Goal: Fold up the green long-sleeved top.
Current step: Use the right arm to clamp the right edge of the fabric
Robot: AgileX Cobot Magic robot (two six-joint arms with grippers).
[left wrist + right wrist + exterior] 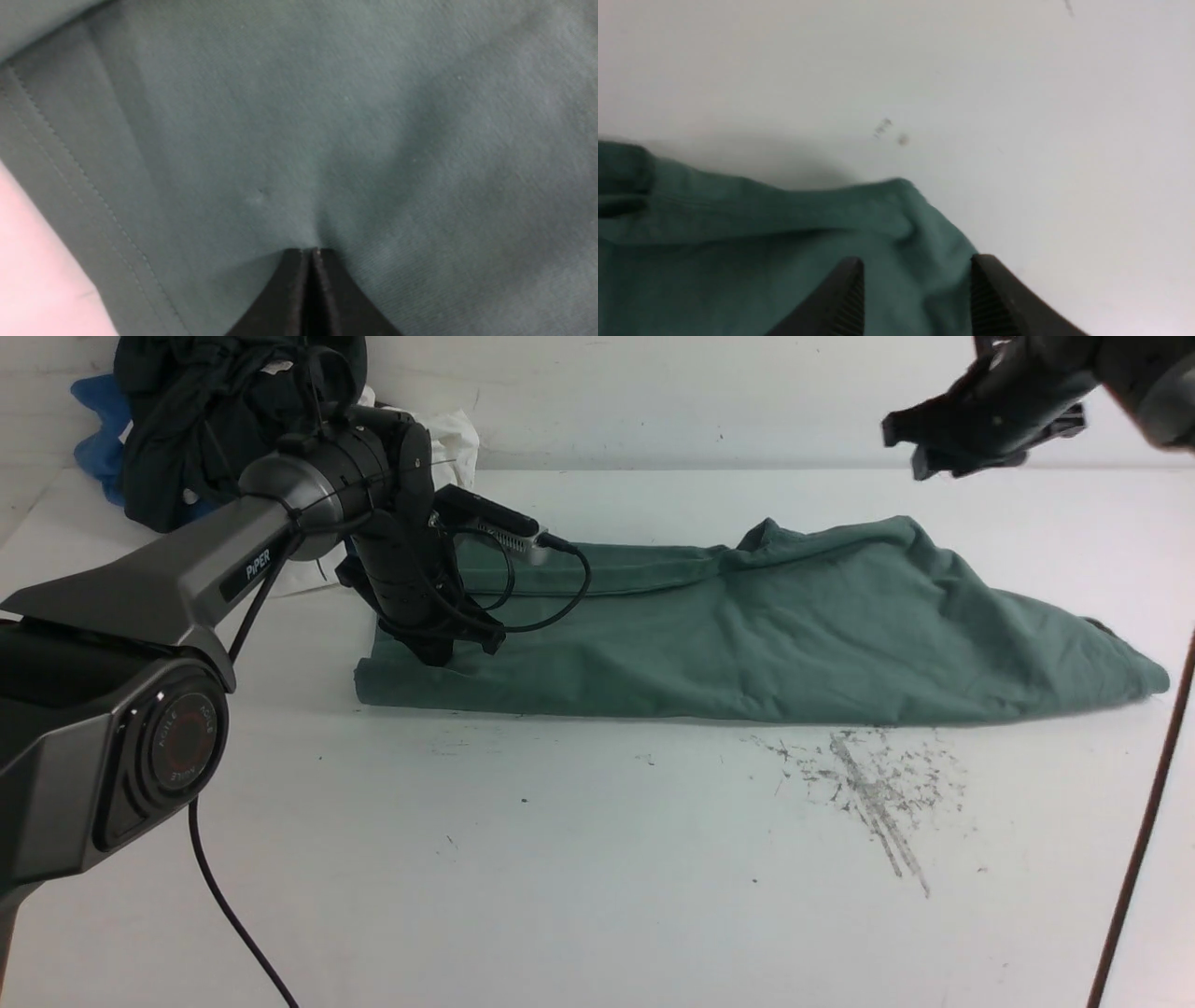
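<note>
Left gripper (310, 254) is closed empty, resting on the sage-green cotton long-sleeved top (794, 635) at nine o'clock. Right gripper (917, 266) is held spread, empty.

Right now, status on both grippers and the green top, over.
Left gripper shut empty, resting on green top, left end. Right gripper open, raised, empty. Top lies long, bunched at right. Dark clothes pile back left.

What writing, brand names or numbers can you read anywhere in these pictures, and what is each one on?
"PiPER": white letters on the left arm's forearm link.
Round cap on that arm's joint: reddish lettering around a ring, too blurred to read.
Green long-sleeved top: no label, logo or print shows in any view.
Both wrist views: no text at all.
</note>
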